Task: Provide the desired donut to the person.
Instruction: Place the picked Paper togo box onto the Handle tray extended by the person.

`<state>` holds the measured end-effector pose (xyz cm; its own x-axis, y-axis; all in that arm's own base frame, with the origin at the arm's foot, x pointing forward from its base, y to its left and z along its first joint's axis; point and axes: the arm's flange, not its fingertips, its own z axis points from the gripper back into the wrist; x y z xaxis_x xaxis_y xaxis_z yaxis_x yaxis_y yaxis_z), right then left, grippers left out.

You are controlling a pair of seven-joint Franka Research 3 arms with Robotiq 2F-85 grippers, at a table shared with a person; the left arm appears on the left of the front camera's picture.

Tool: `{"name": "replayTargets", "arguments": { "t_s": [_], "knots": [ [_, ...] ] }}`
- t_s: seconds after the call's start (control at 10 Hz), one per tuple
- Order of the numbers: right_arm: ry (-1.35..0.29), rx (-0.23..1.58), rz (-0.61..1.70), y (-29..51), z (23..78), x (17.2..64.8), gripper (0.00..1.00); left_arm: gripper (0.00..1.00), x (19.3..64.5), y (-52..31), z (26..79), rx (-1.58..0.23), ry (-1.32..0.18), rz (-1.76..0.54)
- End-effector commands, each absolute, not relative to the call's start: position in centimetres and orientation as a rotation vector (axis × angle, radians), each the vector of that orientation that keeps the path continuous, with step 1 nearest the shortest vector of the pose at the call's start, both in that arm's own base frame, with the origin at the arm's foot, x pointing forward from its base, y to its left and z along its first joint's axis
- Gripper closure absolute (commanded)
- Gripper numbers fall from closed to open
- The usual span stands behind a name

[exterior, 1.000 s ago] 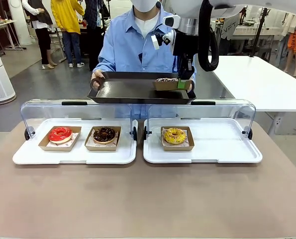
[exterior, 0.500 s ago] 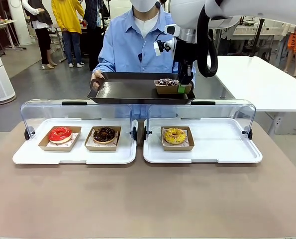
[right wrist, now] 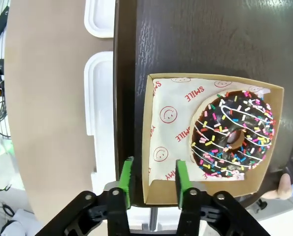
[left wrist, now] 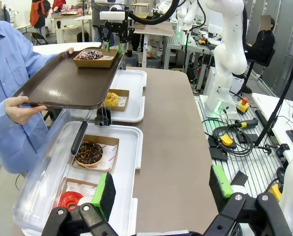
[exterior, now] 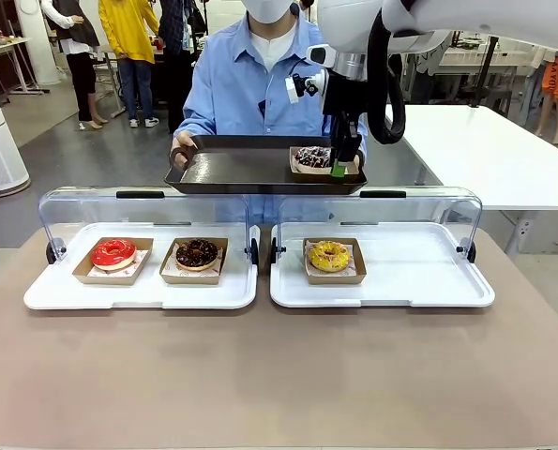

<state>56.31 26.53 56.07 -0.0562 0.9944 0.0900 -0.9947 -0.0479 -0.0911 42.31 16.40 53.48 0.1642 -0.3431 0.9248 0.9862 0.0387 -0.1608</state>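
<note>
1. Your right gripper, at the bottom of its wrist view, has its jaws parted astride one wall of the cardboard box, not clamping it.
2. The sprinkled chocolate donut sits in that box on the dark tray, upper middle of the front view, held by the person.
3. Your left gripper gapes wide and holds nothing.

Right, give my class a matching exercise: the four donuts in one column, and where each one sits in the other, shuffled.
Things
1. red donut
2. yellow donut
3. sprinkled donut
4. plain chocolate donut

Places
A. brown tray held by the person
B. right white tray
C. left white tray, outer box
D. left white tray, box nearer the middle

Pairs: 1-C, 2-B, 3-A, 4-D
</note>
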Motion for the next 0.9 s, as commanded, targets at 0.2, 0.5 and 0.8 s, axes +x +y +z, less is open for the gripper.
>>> {"name": "replayTargets", "arguments": {
  "t_s": [0.2, 0.5, 0.8],
  "knots": [
    [-0.157, 0.033, 1.627, 26.41, 56.31, 56.71, 0.0, 0.0, 42.11, 16.47, 53.64, -1.018, -0.838, -1.23],
    [-0.159, 0.037, 1.638, 26.41, 56.38, 56.6, 0.0, 0.0, 42.11, 16.47, 53.64, -1.018, -0.838, -1.23],
    [-0.16, 0.038, 1.645, 26.47, 56.48, 56.52, 0.0, 0.0, 42.11, 16.47, 53.64, -1.018, -0.838, -1.23]
  ]
}}
